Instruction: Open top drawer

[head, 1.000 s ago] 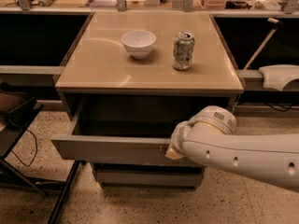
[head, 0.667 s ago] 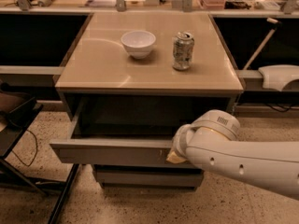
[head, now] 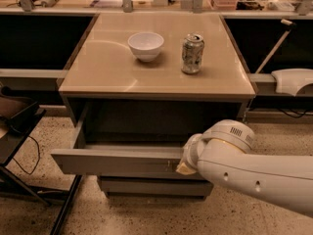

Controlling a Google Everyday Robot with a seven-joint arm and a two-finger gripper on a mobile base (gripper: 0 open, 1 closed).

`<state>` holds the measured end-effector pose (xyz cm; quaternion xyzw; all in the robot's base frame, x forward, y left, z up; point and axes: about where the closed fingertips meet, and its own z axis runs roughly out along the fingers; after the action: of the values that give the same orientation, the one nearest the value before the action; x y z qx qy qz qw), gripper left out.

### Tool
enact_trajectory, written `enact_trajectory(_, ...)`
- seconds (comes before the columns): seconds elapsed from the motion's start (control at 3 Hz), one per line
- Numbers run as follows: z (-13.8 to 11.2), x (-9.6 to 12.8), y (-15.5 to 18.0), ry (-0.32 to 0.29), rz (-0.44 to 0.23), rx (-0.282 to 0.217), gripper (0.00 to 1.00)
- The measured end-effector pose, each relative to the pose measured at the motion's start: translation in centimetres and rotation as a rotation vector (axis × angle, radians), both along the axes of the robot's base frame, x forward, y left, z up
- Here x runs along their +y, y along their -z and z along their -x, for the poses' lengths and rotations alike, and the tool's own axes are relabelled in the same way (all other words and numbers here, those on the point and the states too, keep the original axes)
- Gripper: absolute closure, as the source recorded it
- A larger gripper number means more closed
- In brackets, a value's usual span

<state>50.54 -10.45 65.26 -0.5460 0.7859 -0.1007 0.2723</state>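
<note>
The top drawer [head: 117, 161] is a wide grey drawer with a flat front, pulled well out from under the beige cabinet top [head: 107, 77]. Its dark inside shows behind the front. My white arm comes in from the lower right. My gripper [head: 184, 164] sits at the right end of the drawer front, against its top edge, and a finger tip shows below the wrist housing. A narrower grey drawer front [head: 151, 186] shows below the open drawer.
A white bowl [head: 145, 45] and a dented drink can [head: 192, 53] stand on the cabinet top. Dark counters run left and right of the cabinet. A black stand with a cable [head: 22, 146] is at the left. A white object [head: 291, 80] lies at the right.
The top drawer has slid a little further out toward the camera, and my arm and gripper have drawn back with it.
</note>
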Motion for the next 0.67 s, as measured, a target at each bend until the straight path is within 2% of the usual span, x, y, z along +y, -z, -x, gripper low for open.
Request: enact_trajectory(0.67,1.03,-0.19,-0.11,-0.001,0.004,-0.006,1.00)
